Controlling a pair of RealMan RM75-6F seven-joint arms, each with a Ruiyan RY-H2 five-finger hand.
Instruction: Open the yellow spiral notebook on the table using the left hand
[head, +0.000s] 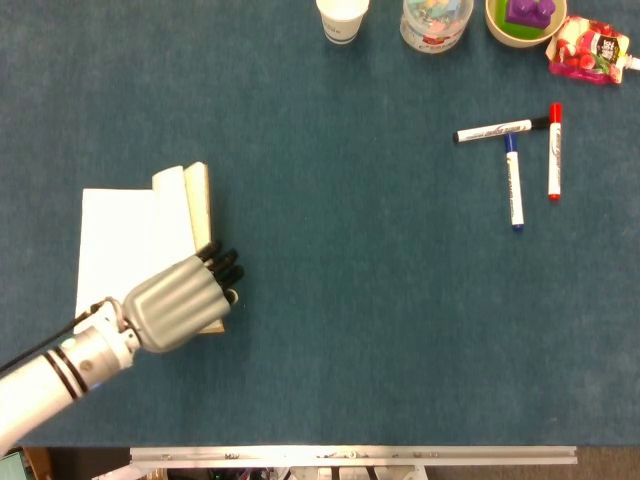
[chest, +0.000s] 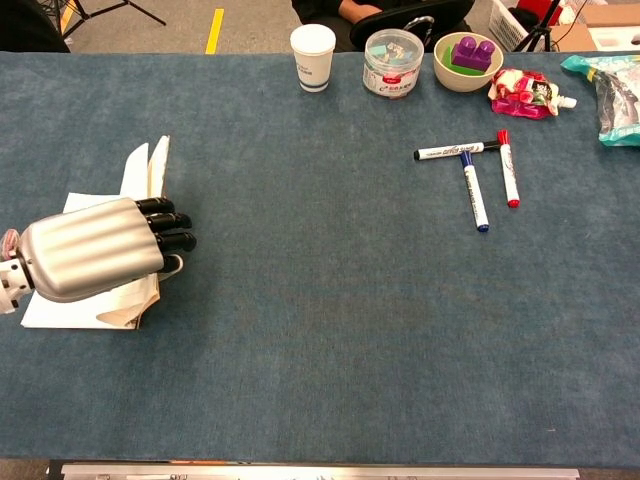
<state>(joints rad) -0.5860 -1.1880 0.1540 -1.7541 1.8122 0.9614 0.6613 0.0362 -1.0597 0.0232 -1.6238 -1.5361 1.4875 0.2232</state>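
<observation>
1. Your left hand (head: 180, 305) sits at about 8 o'clock on the table (head: 350, 300), knuckles up, dark fingers (chest: 170, 222) held close together and reaching toward 3 o'clock over the yellow spiral notebook (head: 125, 235).
2. The cover (head: 198, 195) is up! It stands nearly on edge along the notebook's 3 o'clock side, showing as a thin pale strip with a page or two lifted beside it.
3. White pages (head: 115, 240) lie exposed and flat to the 9 o'clock side of that raised edge, so the opening looks well underway.
4. Whether your fingers pinch the cover or only prop it from behind, I cannot tell; the silver back of the hand hides the contact in both views.
5. What's left, by my read: the cover is not flat yet. Carry it on over toward 3 o'clock until it lies on the table, then let go.
6. Your right hand is nowhere in either view.
7. The three markers (head: 515, 160) lie close together at 2 o'clock, with the paper cup (chest: 312, 45) at 12.
</observation>
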